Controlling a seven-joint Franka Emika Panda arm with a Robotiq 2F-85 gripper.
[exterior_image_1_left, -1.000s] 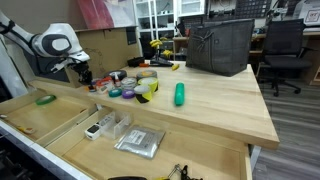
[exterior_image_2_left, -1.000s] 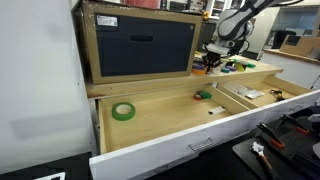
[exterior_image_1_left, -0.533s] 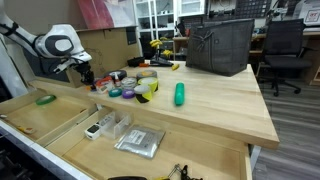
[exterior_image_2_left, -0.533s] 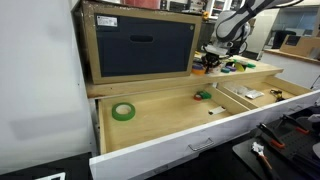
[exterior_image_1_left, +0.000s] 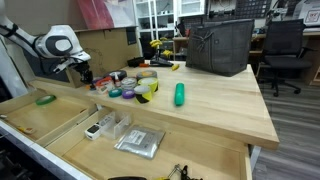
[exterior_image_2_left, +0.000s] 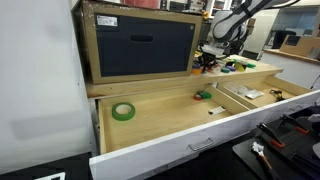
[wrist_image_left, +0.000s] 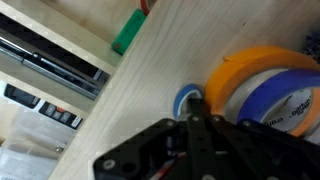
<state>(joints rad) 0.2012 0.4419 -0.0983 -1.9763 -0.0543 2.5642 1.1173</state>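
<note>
Your surface (exterior_image_1_left: 215, 105) lies broad and bare toward its right and near edges, and below the near edge the open drawer (exterior_image_1_left: 40, 115) juts out. At the left end the pincer (exterior_image_1_left: 84, 72) hangs clenched on nothing, its tips just beside the orange tape roll (wrist_image_left: 262, 70) and the small blue roll (wrist_image_left: 186, 97). The pincer has shifted slightly since the earlier frame.

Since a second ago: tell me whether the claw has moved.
Yes, slightly. The claw sits beside the tape rolls on the table in an exterior view.
</note>
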